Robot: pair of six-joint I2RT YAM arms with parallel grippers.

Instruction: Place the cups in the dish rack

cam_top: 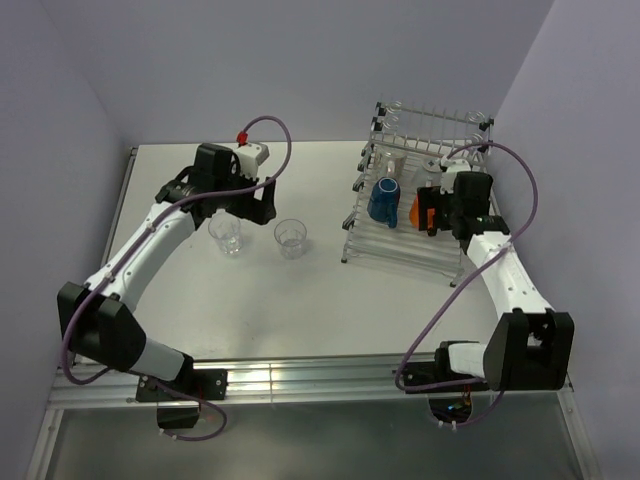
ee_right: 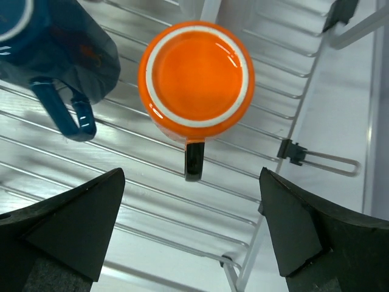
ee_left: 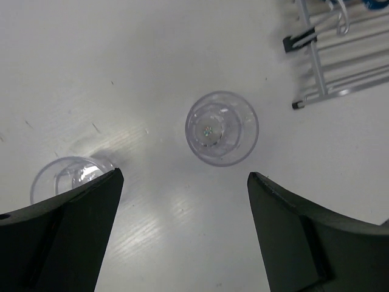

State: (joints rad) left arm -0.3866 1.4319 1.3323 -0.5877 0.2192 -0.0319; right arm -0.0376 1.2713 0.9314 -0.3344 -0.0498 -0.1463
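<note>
Two clear glass tumblers stand on the white table, one [cam_top: 226, 232] under my left gripper [cam_top: 240, 210] and one [cam_top: 291, 238] to its right. In the left wrist view the open gripper [ee_left: 185, 175] hovers above bare table. One tumbler [ee_left: 222, 128] lies just ahead of the gap, and the other [ee_left: 64, 176] is half hidden behind the left finger. The dish rack [cam_top: 400, 245] holds a blue mug [cam_top: 383, 200], an orange mug [cam_top: 419, 212] and a clear glass [cam_top: 393, 165]. My right gripper [ee_right: 193, 176] hangs open above the orange mug [ee_right: 196, 76], touching nothing, with the blue mug [ee_right: 61, 48] to its left.
The rack's near corner [ee_left: 322, 61] shows at the upper right of the left wrist view. Purple walls close in the table at the back and on both sides. A metal rail runs along the near edge [cam_top: 300, 378] between the arm bases.
</note>
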